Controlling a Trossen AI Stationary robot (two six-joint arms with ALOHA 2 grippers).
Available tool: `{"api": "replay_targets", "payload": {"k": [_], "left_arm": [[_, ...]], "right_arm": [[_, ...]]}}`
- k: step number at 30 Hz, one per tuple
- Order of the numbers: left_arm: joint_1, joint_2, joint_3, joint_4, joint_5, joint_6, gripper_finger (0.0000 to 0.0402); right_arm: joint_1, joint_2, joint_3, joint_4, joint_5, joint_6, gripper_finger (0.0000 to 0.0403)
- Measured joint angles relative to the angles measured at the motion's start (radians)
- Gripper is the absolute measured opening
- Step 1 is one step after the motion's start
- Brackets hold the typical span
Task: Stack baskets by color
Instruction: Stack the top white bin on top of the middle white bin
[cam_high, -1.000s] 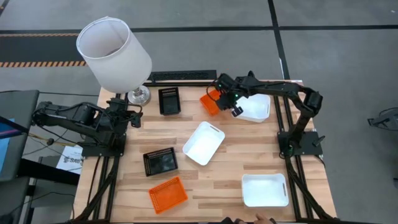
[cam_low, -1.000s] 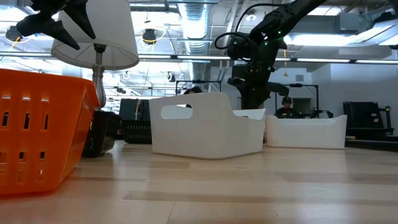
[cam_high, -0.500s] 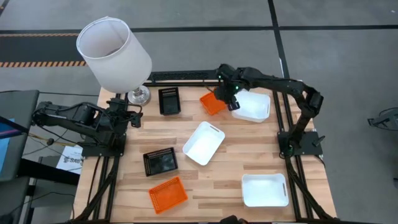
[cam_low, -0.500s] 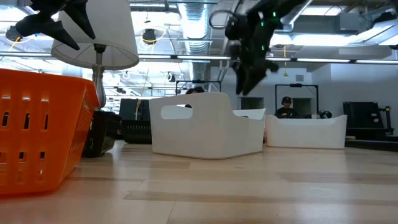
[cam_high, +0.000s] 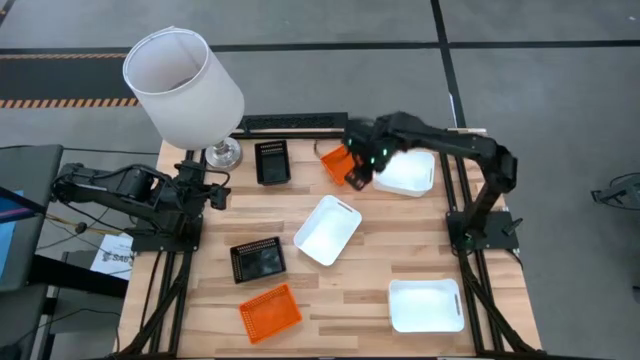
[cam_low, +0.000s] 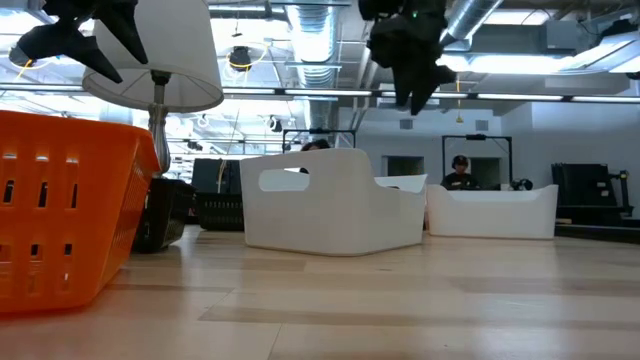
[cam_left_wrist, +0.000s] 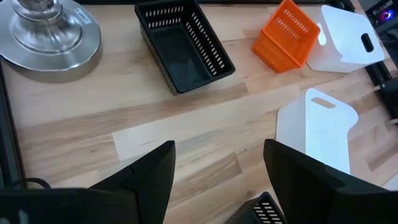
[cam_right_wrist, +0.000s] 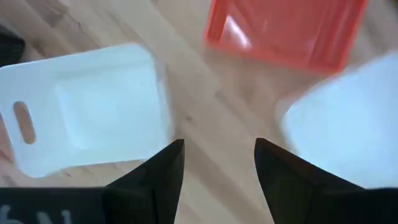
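Wooden tabletop carries light, stiff baskets; right gripper, fingers spread and empty, hovers over bare table beside the orange basket; grip its thin mesh rim.

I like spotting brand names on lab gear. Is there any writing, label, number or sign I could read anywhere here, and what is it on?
None can be read.
Sheet of paper beside the table's left edge, under the left arm: dark print, too small to read.
Lamp base: a small pale label, too blurred to read.
Baskets, lamp shade and both arms: no lettering shows.
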Motion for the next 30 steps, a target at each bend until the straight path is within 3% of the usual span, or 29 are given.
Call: {"api": "replay_targets", "payload": {"k": [9, 18, 25, 30], "left_arm": [[0.0, 0.0, 0.0, 0.001, -0.005, 0.017, 0.0233], [0.0, 0.0, 0.0, 0.0, -0.006, 0.028, 0.0233], [0.0, 0.0, 0.0, 0.001, -0.007, 0.046, 0.0233], [0.0, 0.0, 0.0, 0.001, -0.007, 0.046, 0.0233]], "right_arm": [[0.279, 0.002, -0.164, 0.113, 0.059, 0.547, 0.0216], [0.443, 0.002, -0.326, 0.244, 0.104, 1.0, 0.0216], [0.492, 0.001, -0.414, 0.287, 0.159, 1.208, 0.0215], [0.479, 0.004, -0.44, 0.358, 0.167, 1.228, 0.0215]]}}
